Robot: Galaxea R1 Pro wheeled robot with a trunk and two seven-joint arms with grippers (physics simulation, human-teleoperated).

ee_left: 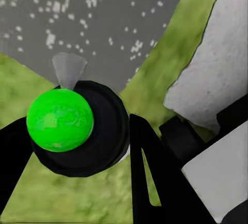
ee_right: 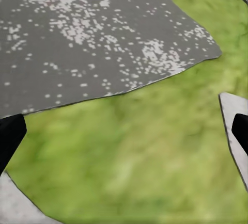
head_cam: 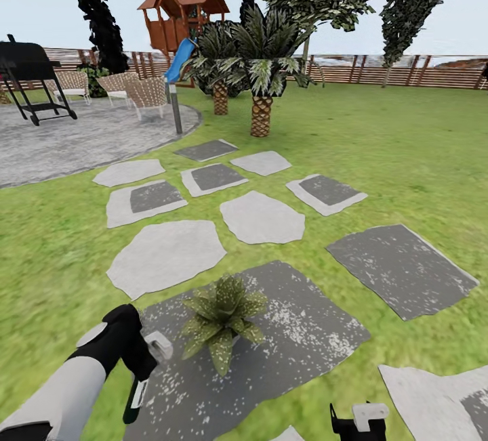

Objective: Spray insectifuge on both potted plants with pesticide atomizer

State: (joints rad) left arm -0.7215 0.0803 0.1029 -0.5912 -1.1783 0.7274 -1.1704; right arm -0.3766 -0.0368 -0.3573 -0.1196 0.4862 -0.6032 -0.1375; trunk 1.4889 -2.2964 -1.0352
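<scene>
The left end effector [head_cam: 139, 366] is gripping the pesticide atomizer [head_cam: 137, 387], its fingers [ee_left: 155, 172] clamped on the bottle's dark body, just beside the potted plant [head_cam: 220, 319] that is sitting on a speckled dark grey stepping stone [head_cam: 305, 332]. In the left wrist view the atomizer's bright green round end [ee_left: 59, 120] is facing the camera above that stone. The right end effector [ee_right: 124, 131] is hanging with its fingers spread apart over the lawn [ee_right: 129, 162] next to the same stone.

Ahead I see a black grill [head_cam: 30, 75] and wicker chairs [head_cam: 129, 89] by the fence, a wooden playhouse [head_cam: 181, 17] with a blue slide [head_cam: 179, 60], two scaly-trunked palms [head_cam: 261, 65], and a grey bollard lamp [head_cam: 175, 108].
</scene>
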